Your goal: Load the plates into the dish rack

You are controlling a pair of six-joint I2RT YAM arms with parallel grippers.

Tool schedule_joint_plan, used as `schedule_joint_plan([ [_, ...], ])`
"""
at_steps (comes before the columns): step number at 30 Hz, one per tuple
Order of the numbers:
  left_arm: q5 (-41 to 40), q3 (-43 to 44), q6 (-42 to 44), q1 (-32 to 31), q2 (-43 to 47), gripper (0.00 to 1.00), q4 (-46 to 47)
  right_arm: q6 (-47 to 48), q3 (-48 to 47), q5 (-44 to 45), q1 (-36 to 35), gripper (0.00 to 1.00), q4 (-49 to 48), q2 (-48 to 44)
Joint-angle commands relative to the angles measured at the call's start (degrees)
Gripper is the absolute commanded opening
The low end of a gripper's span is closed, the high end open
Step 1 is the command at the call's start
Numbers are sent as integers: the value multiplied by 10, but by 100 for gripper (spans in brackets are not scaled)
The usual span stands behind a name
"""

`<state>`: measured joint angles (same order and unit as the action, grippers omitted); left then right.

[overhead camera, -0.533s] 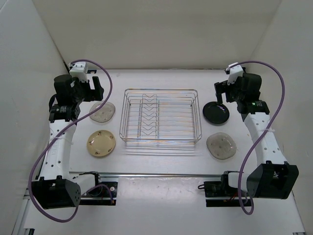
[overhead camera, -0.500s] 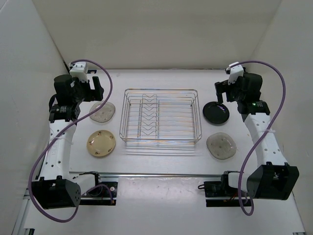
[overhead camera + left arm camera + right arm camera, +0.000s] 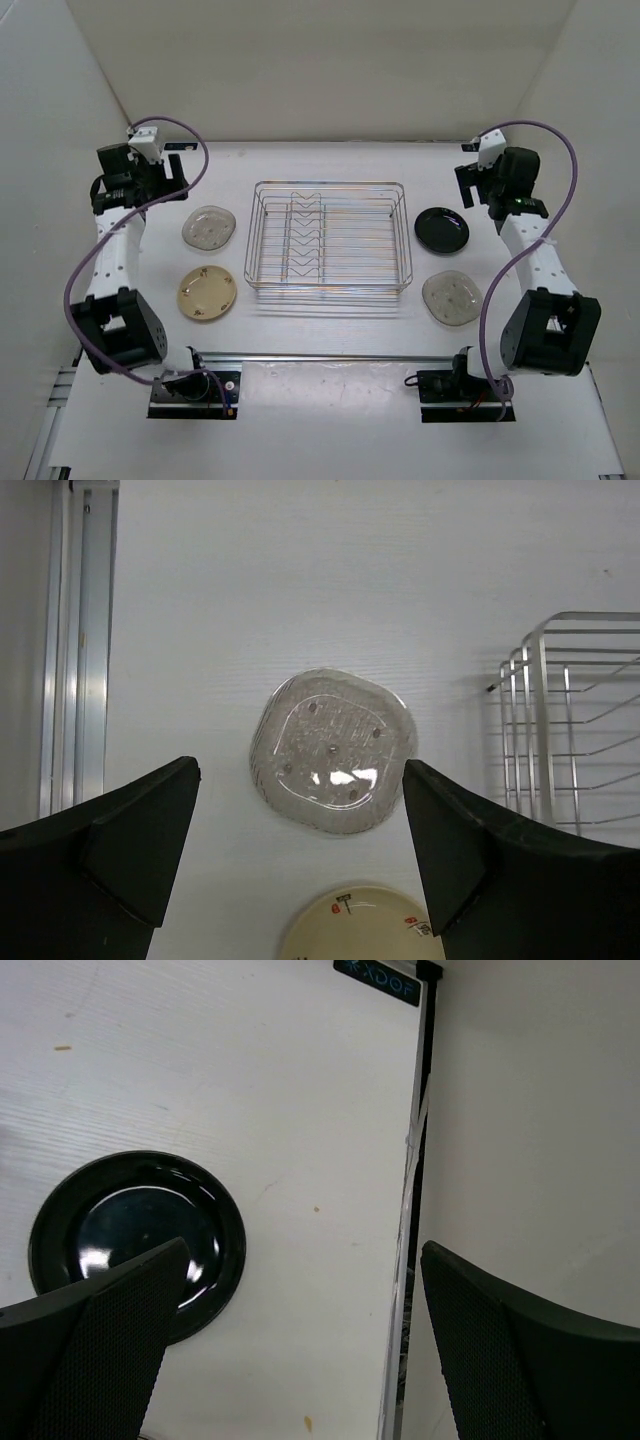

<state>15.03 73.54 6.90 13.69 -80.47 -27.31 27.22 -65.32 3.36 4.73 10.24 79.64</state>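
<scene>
Nearest the arm bases, on the white worktop (image 3: 330, 340): cream-yellow plate (image 3: 207, 293) is seen lying flat left of the rack's near corner; a brown-specked face is noted. Opposite it, right of the rack's near corner, the near beige plate (image 3: 451, 298) is laid flat, translucent, with faint speckles.

Mid worktop: dish rack (image 3: 330, 235) is set square between the two pairs of plates. It is silver wire with a raised rim, and a row of zigzag prongs runs down its middle. No plate is seen inside. All four plates lie apart from it on the worktop.

Further back, left of the rack: far beige plate (image 3: 209, 228) lies flat, just beyond the cream-yellow one. Right of the rack: black plate (image 3: 442, 230), glossy, flat, just beyond the near beige plate.

Farthest: left claw (image 3: 300, 780) is held above the far beige plate, fingers spread wide, nothing between them. The plate is framed in the gap, well below. The rack corner is seen at the right of that wrist view.

Right claw (image 3: 305, 1255) is also spread wide and holds nothing. It is raised over bare worktop near the right edge, with the black plate off toward one finger and partly hidden by it.
</scene>
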Motion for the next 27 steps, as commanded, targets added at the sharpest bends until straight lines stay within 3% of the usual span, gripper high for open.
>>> schedule_joint_plan([
  [1, 77, 37, 3, 47, -35, 93, 3, -24, -21, -49, 38, 100, -20, 24],
  [13, 201, 44, 8, 100, -123, 93, 3, -51, -126, -327, 137, 96, 100, 190],
  [19, 260, 55, 8, 106, -164, 93, 3, -51, -185, -368, 150, 93, 123, 267],
  [27, 281, 55, 8, 111, -208, 93, 3, -14, -196, -409, 161, 91, 163, 313],
])
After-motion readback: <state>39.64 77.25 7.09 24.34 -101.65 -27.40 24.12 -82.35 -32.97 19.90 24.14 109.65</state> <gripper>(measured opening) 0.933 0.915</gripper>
